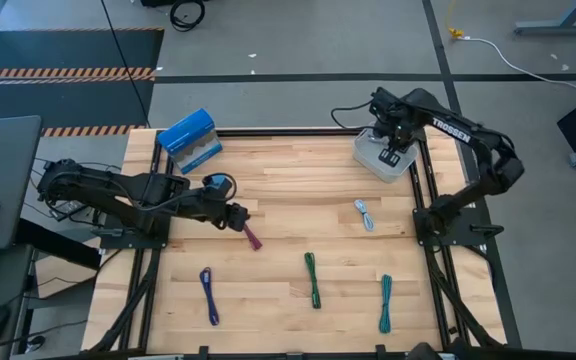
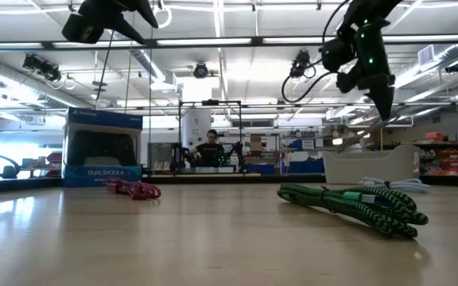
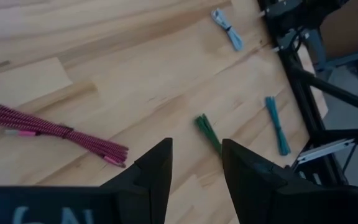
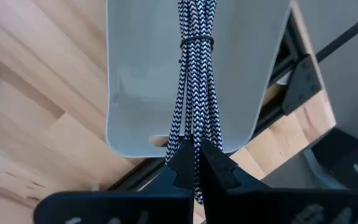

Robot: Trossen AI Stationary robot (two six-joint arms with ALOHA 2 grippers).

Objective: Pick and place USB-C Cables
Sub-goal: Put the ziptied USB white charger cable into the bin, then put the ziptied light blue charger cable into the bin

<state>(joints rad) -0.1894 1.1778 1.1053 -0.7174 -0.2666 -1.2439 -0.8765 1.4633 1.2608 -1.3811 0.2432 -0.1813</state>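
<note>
In my right wrist view the nearest thing is the right claw (image 4: 194, 163), clenched on a grey cable (image 4: 194, 81) with a black-and-white zigzag braid, tied near one end by a thin band. The bundle hangs over the clear grey tray (image 4: 135, 93), with the bench (image 4: 36, 106) beneath; no other view shows that braid.

My left wrist view shows the left claw (image 3: 196, 163) released, fingers apart, above bare wood. The maroon cable (image 3: 58, 132) lies just beside it; the green cable (image 3: 209, 132), teal cable (image 3: 277, 124) and light blue cable (image 3: 227, 28) lie farther out.

From the low view I read "DUALSHOCK 4" on the blue box (image 2: 102, 151), which the overhead camera cannot give me. The green bundle sits nearest that lens, the maroon one by the box, and a person (image 2: 210, 151) sits in the room behind.

The high view alone shows the purple-blue cable (image 1: 209, 295), near the front edge on the left arm's side. There I read "TROSSEN" on the right arm (image 1: 458, 130), whose claw is over the tray at the far right corner.
</note>
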